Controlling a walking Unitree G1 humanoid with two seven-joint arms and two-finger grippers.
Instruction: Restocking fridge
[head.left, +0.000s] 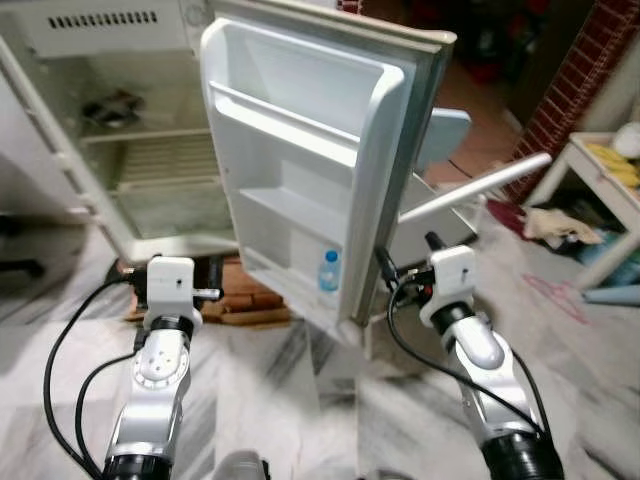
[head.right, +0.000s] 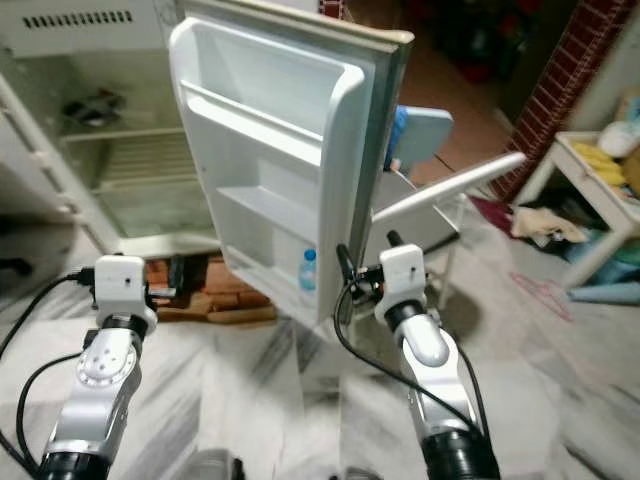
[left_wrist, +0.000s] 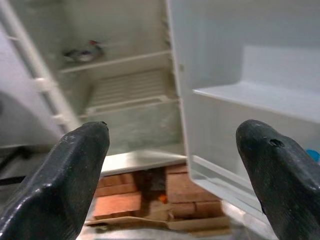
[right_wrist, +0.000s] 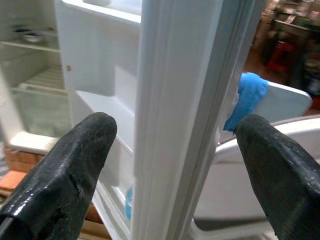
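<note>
We read no writing. A bottle (head.left: 329, 270) stands in the open fridge door (head.left: 300, 150). Right gripper (right_wrist: 170, 150) spread astride the door's edge; left gripper (left_wrist: 175, 150) spread; bricks (left_wrist: 125, 192) beneath the fridge (head.left: 120, 150).

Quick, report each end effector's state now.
Left end effector: open, empty, facing the fridge.
Right end effector: open, empty, straddling the door edge.

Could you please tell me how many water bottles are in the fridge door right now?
1: a bottle stands in the bottom shelf of the open fridge door. Others could be hidden behind the shelf fronts.
</note>
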